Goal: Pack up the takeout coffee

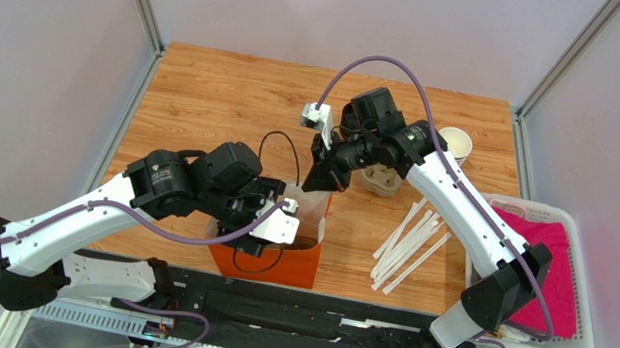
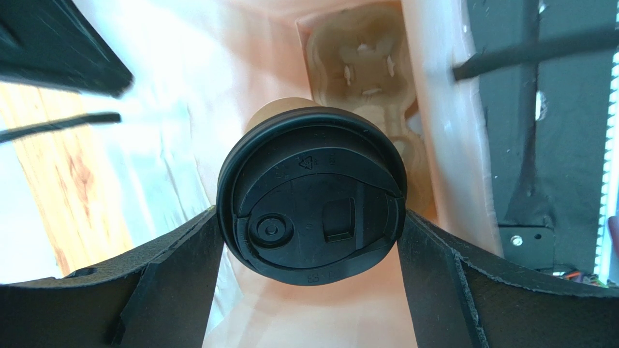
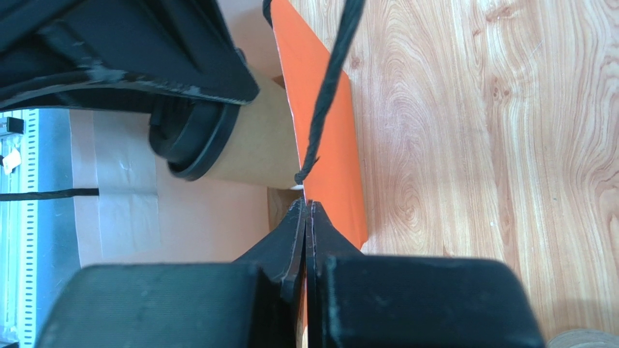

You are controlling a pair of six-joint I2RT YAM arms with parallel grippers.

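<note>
Cup (image 2: 312, 196) held inside the orange bag (image 1: 269, 263)
Left fingers (image 2: 174, 275), spread wide, clamp it mid-frame; right fingers (image 3: 290, 239), closed, apparently pinch the bag's rim. Lower straight into the tray (image 2: 363, 65).

arms (image 1: 75, 224): white links | joints (image 1: 164, 179): black | cables (image 1: 382, 60): mauve | right claw (image 3: 305, 212): black

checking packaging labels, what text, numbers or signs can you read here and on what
No word or brand is legible.
On the round black plastic lid of the tan-brown paper cup: an embossed triangle sign, its inside too small to read.
Same lid, near rim: tiny raised characters, too blurred to read.
On the orange paper bag: no print shows.
</note>
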